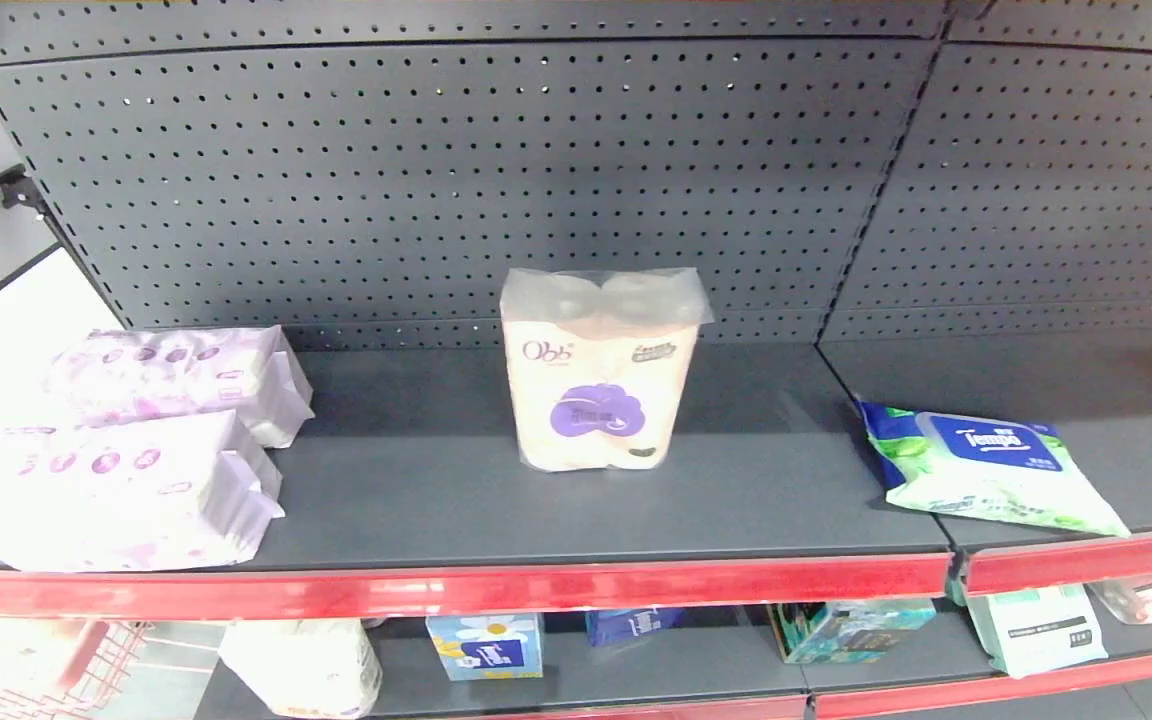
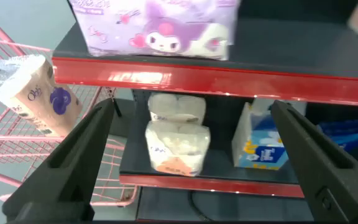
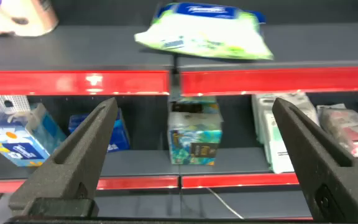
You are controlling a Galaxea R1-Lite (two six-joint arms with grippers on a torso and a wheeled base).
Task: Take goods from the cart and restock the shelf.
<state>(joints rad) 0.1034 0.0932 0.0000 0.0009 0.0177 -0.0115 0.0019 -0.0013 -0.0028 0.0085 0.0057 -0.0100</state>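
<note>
- Left gripper [image 2: 191, 106]: jaws wide apart, empty, near the shelf [image 2: 185, 76] front edge.
- Right gripper [image 3: 194, 102]: jaws wide apart, empty.
- Cart [image 2: 5, 56], left: one roll pack [image 2: 37, 93] inside.
- Shelf, centre: upright roll pack [image 1: 596, 370]; wipes pack [image 1: 986, 460] to the right; purple packs [image 1: 126, 480] to the left.

Logo print on toilet-roll pack [image 1: 596, 375]; white lettering on wipes pack [image 1: 986, 465] label

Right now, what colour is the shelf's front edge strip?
The strip is red; the head view shows it best.
</note>
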